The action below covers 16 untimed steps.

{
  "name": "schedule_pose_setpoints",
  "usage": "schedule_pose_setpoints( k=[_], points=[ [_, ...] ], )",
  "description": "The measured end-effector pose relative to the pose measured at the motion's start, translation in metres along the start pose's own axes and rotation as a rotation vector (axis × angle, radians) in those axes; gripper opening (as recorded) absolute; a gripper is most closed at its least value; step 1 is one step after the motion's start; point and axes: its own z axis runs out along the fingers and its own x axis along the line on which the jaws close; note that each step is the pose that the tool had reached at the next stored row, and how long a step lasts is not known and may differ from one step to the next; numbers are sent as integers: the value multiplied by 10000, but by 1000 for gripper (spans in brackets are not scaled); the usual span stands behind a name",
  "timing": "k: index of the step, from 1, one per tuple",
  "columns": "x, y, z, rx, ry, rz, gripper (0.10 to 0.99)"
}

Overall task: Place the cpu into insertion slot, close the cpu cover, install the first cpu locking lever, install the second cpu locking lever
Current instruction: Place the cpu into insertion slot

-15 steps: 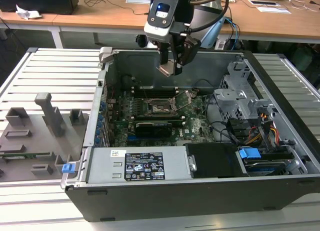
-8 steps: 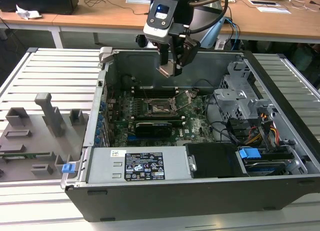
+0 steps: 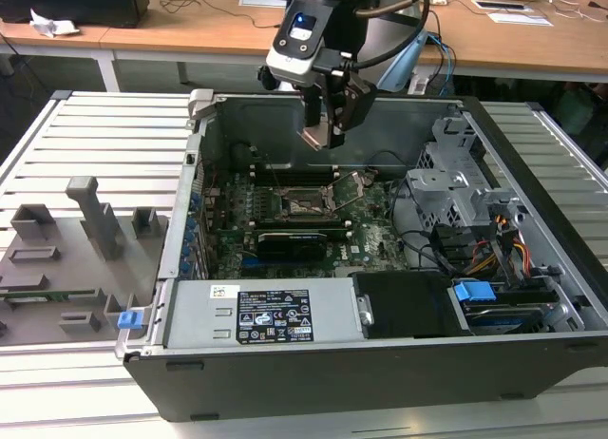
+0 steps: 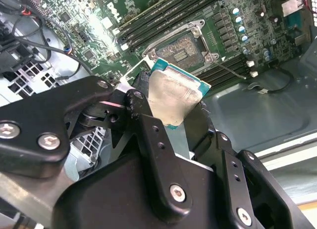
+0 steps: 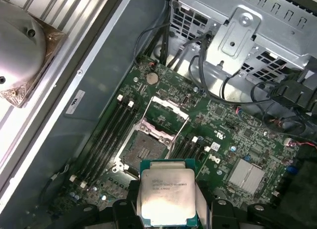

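One cpu (image 5: pixel 166 201) is pinched tight in the claw (image 3: pixel 328 133), above one uncovered insertion slot (image 5: pixel 144 152).

cpu (image 5: pixel 166 199) aloft above empty insertion slot (image 5: pixel 143 152), cpu cover (image 5: pixel 157 133) open

Open computer case (image 3: pixel 313 368) on a slatted table (image 3: pixel 114 125), labelled power supply (image 3: pixel 256 315), black expansion card (image 3: pixel 299 241), grey drive cage (image 3: pixel 456 187), wooden desk (image 3: pixel 190 35) behind
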Motion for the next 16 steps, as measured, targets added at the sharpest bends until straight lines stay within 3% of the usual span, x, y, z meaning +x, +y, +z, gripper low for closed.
schedule_pose_setpoints(
  k=[16],
  points=[
    [-1, -5, 55, -17, -69, 821, 525]
  ],
)
